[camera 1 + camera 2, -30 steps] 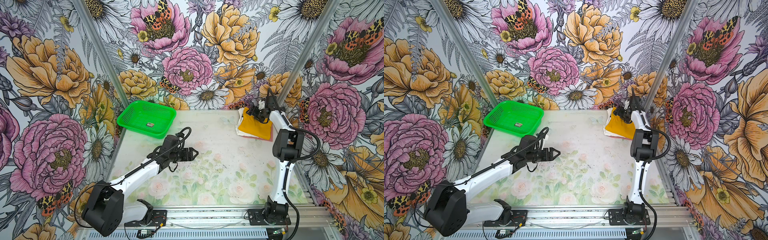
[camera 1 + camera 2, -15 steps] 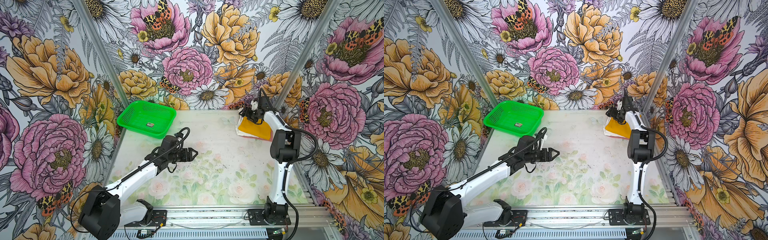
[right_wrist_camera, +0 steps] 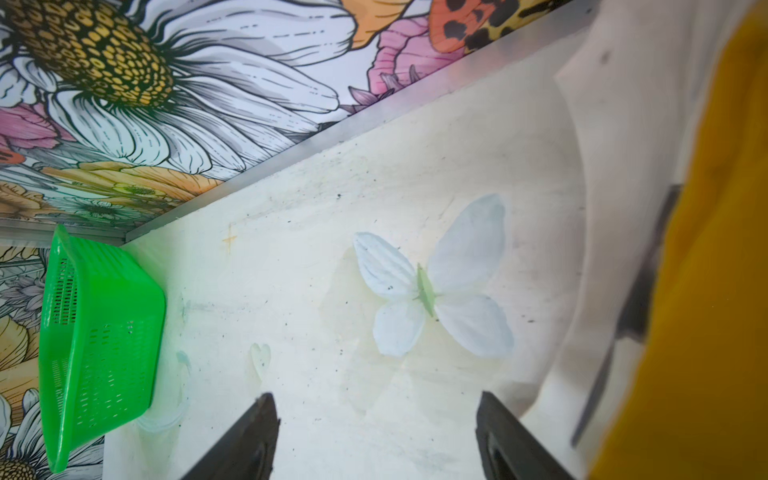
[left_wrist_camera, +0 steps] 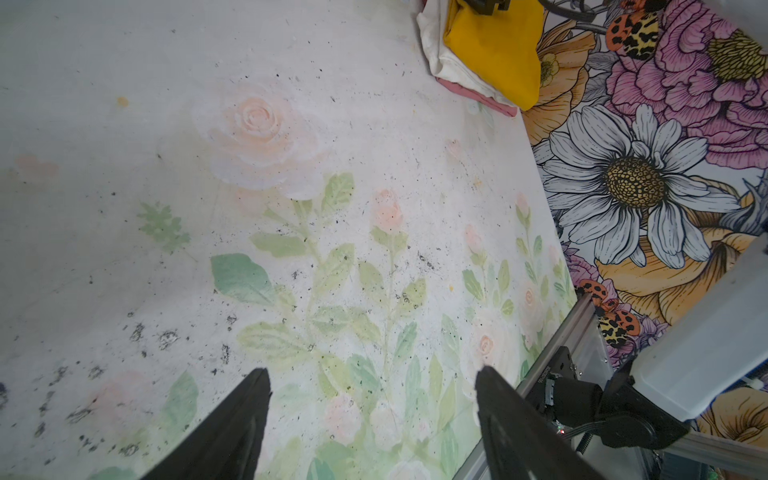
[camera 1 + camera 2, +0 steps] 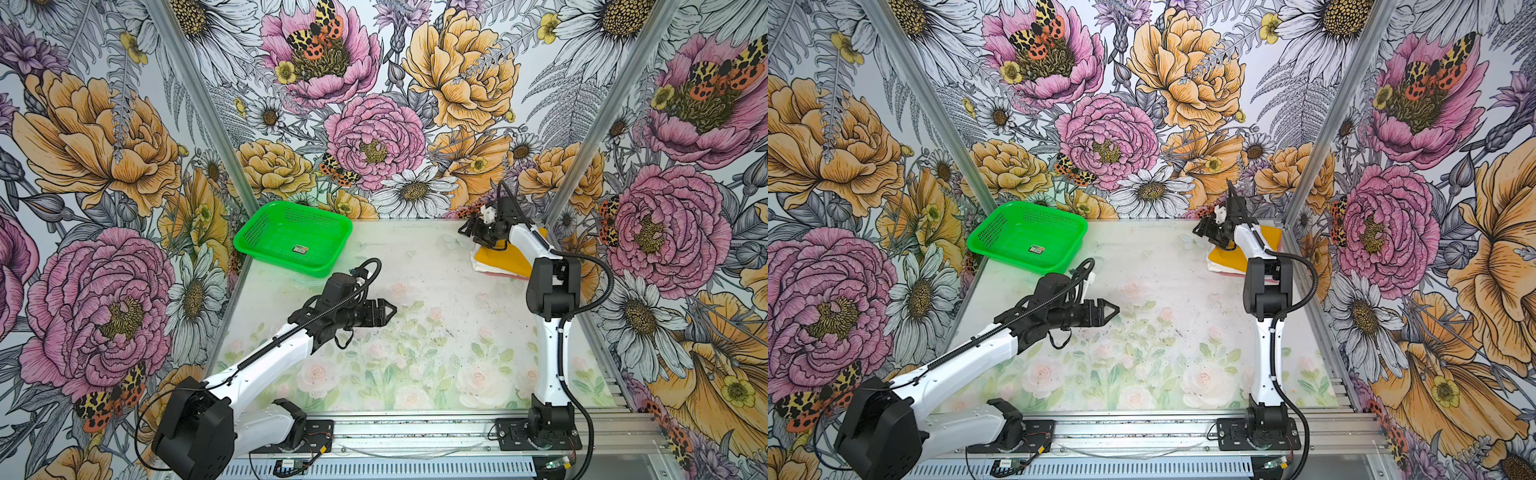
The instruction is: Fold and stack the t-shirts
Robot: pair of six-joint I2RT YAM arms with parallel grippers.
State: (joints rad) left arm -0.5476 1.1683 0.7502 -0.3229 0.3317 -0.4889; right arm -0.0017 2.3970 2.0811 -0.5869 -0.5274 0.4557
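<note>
Soft, limp mustard-yellow t-shirt (image 5: 500, 259), well apart from green mesh basket (image 5: 257, 226); probably best pinched at folded edge; left gripper (image 5: 390, 309), right gripper (image 5: 466, 229) spread, empty.

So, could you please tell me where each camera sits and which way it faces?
Top views: high at the front, looking down toward the back wall; left arm and right arm whole, basket, yellow shirt.
Left wrist: behind the open left gripper, facing across the table toward the yellow shirt; fingers show.
Right wrist: behind the open right gripper, beside the yellow shirt, facing the basket; fingers show.
Shared: every view shows the yellow shirt; top and right wrist views share the basket.
</note>
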